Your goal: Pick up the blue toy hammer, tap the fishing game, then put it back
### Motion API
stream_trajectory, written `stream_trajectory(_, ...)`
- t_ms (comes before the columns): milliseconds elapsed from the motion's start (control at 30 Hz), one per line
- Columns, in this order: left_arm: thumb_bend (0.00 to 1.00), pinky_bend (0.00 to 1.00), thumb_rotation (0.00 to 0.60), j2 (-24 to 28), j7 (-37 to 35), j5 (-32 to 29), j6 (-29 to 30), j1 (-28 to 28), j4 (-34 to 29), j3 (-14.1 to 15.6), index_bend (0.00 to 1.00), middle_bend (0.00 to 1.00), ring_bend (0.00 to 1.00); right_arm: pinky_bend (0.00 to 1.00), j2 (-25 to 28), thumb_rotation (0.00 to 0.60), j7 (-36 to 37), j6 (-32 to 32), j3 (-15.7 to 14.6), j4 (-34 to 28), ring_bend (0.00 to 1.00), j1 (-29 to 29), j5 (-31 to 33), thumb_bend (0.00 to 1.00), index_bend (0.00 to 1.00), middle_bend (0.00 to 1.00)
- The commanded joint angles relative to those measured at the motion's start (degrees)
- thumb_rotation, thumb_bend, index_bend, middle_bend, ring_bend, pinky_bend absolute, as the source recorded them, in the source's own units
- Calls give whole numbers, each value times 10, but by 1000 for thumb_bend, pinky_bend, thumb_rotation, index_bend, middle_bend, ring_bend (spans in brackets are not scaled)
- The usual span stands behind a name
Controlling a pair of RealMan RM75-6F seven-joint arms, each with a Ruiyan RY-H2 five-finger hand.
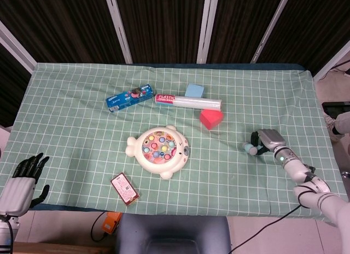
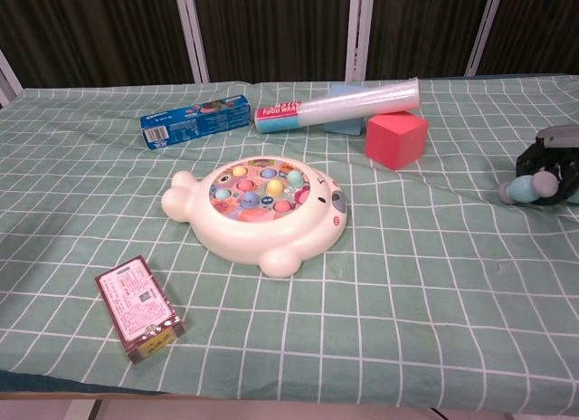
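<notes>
My right hand (image 1: 268, 140) (image 2: 554, 162) grips the blue toy hammer (image 1: 250, 150) (image 2: 525, 188) at the right side of the table, the pale blue head with grey ends poking out to the left of the fingers. The hammer's handle is hidden inside the hand. The white fish-shaped fishing game (image 1: 158, 151) (image 2: 258, 213) sits at the table's middle, well left of the hammer. My left hand (image 1: 24, 178) hangs off the front left corner of the table, fingers apart, holding nothing.
A red cube (image 1: 210, 119) (image 2: 395, 138), a plastic wrap roll (image 1: 188, 101) (image 2: 336, 105) and a light blue block (image 1: 194, 90) lie behind the game. A blue box (image 1: 129, 97) (image 2: 195, 120) lies at back left, a small red box (image 1: 124, 189) (image 2: 139, 308) at front left.
</notes>
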Motion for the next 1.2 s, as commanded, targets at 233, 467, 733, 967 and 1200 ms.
stream_trajectory(233,428,98,600,0,1,0,0,0,0,1,0,11,0,640,0,600,-11,8,10,4,610,-4,10,409,585,568)
stream_trajectory(467,428,98,600,0,1,-1,-1,-1,-1,0,0,12,0,639,-5,600,-19,3,15,15,609,-5,18,408,575,558)
stream_trajectory(733,428,99,600,-1,2,-1,-2,-1,0,1,0,15,0,639,-9,600,-20,-1,18,25,609,-5,22,408,571,555)
stream_trajectory(967,428,99,600,0,1,0,0,0,0,1,0,16,0,637,-1,600,-18,8,22,24,605,-11,23,408,556,544)
stream_trajectory(1200,428,99,600,0,1,2,1,0,-1,2,0,18,0,633,13,600,-13,13,22,10,599,-17,20,408,529,525)
